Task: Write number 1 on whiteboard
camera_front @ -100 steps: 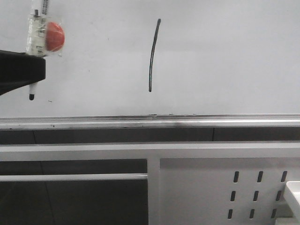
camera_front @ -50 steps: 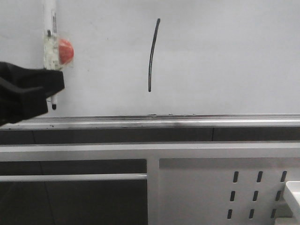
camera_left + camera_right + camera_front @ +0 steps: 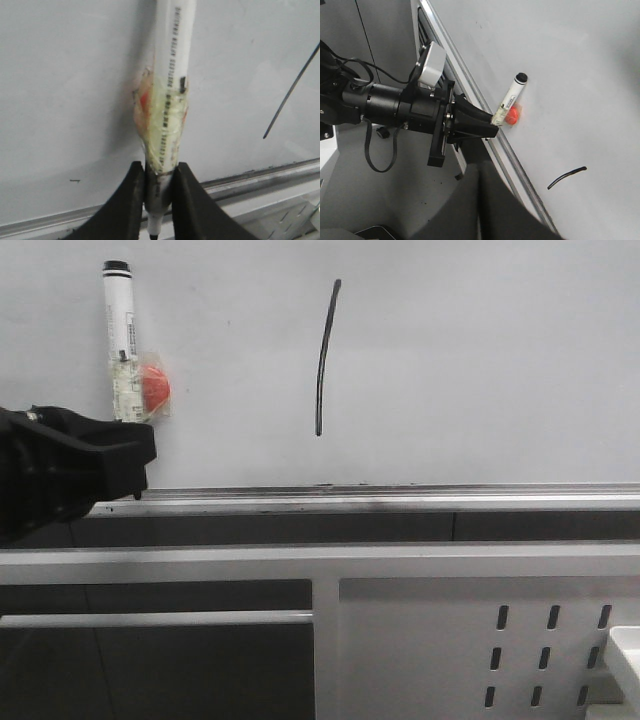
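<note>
Far left, black left gripper (image 3: 128, 472), fingers pinched tight on lower barrel of white marker pen (image 3: 120, 325) with black end cap and black tip; pen upright, rising above the fingers, tip poking out just below them close over the rail. Wrapped in clear tape on the barrel just above the grip, a small red-orange ball (image 3: 153, 386) on the pen's right side. Behind gripper and pen, large glossy pale grey-white whiteboard (image 3: 480, 370). Directly below the fingertips, silver metal lower rail (image 3: 400, 500) smudged with black ink. Well to the right of the gripper, higher than its fingers, the number 1 (image 3: 324, 355): thin black, slightly curved, near-vertical stroke on the board, apart from pen. Further right and lower, white perforated metal panel (image 3: 480, 640). Right gripper: only a dark blurred shape in its own wrist view, closed.
</note>
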`<state>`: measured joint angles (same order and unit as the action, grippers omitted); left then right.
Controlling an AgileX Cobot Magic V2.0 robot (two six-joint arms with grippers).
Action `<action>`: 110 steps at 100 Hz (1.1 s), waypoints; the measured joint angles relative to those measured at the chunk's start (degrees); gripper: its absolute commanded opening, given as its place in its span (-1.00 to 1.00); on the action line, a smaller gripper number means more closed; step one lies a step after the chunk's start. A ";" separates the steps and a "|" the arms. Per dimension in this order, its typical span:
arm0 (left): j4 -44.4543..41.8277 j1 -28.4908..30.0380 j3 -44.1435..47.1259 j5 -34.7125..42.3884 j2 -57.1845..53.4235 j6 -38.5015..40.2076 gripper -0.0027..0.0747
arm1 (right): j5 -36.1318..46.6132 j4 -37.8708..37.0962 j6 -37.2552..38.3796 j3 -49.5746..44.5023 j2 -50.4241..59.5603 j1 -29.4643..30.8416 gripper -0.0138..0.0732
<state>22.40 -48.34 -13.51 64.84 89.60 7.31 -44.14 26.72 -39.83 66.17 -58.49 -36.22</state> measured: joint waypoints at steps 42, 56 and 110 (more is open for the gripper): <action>-0.59 1.54 -2.13 -0.07 1.90 -0.55 -0.98 | 0.00 -0.09 0.03 0.00 0.00 0.00 -0.84; -0.84 1.66 -2.13 -0.07 1.90 -0.55 -0.98 | 0.00 -0.09 0.03 0.00 0.00 0.00 -0.84; -0.65 2.01 -2.71 0.15 2.00 -0.55 -0.06 | 0.00 -0.09 0.03 0.00 0.00 0.00 -0.84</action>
<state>21.75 -46.33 -16.23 64.99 91.60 6.76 -44.14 26.63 -39.79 66.17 -58.49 -36.22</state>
